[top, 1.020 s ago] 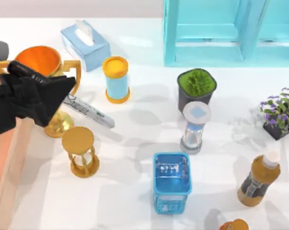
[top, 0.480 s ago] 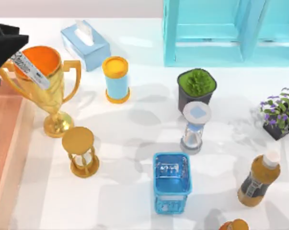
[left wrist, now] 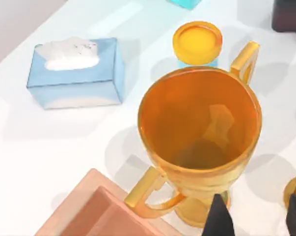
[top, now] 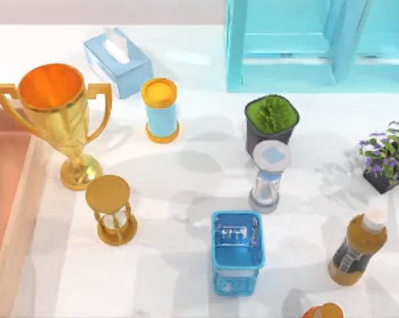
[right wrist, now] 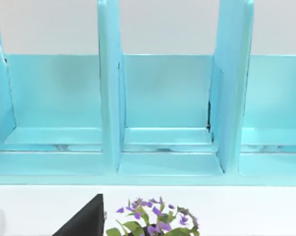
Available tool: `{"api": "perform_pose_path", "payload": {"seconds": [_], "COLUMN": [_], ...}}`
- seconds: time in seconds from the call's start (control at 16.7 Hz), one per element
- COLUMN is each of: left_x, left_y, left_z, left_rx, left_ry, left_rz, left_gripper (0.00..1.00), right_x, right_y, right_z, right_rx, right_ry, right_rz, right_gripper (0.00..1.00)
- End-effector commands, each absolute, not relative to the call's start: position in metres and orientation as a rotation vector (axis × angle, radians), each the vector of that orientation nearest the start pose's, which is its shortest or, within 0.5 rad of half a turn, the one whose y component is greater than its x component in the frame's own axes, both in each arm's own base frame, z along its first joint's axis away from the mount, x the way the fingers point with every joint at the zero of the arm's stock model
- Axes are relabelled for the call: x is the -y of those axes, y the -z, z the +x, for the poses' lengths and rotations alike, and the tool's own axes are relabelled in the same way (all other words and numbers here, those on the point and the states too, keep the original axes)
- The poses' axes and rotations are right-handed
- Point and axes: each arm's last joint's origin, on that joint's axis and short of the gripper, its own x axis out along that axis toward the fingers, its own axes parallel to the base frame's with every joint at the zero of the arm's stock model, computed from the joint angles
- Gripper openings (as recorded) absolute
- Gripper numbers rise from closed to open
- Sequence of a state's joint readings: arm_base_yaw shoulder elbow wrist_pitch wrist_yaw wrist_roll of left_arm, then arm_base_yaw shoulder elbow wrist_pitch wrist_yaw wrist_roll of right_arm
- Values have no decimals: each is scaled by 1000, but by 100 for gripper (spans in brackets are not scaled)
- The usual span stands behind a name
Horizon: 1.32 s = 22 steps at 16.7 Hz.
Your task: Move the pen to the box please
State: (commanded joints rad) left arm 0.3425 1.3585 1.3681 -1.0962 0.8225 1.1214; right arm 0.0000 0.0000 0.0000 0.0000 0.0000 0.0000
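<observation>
left gripper (left wrist: 258, 216): above trophy (left wrist: 199, 142), pointing down, fingers (left wrist: 220, 219) apart | right gripper: finger state cannot tell, faces shelf (right wrist: 162, 118) | box (top: 4, 192) at tabletop's left

So the trophy (top: 57, 119) sits at the table's (top: 186, 192) left, right beside the box (top: 7, 192) at the left edge. Tissue box (top: 117, 61) is behind it, a canister (top: 161, 109) just to its right, one hourglass (top: 111, 209) in front. Shelf unit (top: 318, 43) at the back right, potted plant (top: 272, 122) before it, second hourglass (top: 270, 175) and basket (top: 237, 252) nearer the front, bottle (top: 358, 248) far right.
</observation>
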Motion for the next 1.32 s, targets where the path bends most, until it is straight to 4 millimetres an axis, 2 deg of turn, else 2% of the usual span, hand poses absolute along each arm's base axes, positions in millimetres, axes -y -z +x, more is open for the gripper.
{"api": "perform_pose_path", "payload": {"seconds": [0.3, 0.54, 0.96, 1.32], "left_x": [-119, -143, -143, -134], "left_y": [-319, -304, -302, -276], "left_z": [255, 254, 255, 263], "left_rx": [-636, -663, -664, -664], "left_ry": [911, 943, 951, 950], "left_rz": [409, 350, 350, 355], "left_gripper": [0, 0, 0, 0], "right_x": [1, 1, 1, 1], "right_y": [-160, -160, -160, -160], "right_z": [106, 106, 106, 106], "right_rx": [0, 0, 0, 0], "right_ry": [0, 0, 0, 0], "right_rz": [0, 0, 0, 0], "right_gripper": [100, 100, 100, 100]}}
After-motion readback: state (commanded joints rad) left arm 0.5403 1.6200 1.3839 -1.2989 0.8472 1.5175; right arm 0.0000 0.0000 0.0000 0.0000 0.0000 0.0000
